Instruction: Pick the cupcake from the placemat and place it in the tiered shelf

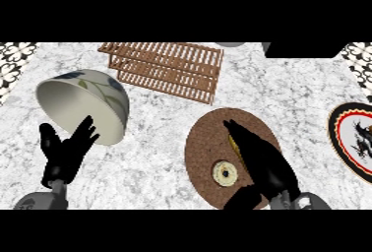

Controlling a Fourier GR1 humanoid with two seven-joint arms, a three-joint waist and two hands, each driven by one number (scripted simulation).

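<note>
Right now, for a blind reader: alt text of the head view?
An open right robot hand hangs over a brown placemat, beside the cupcake on it. A wooden shelf stands beyond; a bowl and the resting left robot hand are at left.

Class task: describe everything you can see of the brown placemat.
The placemat is round, brown and woven-looking, lying flat on the marble counter, right of centre. A small cream cupcake sits on its lower part. The right hand, fingers straight, hangs over its right half and hides part of it.
</note>
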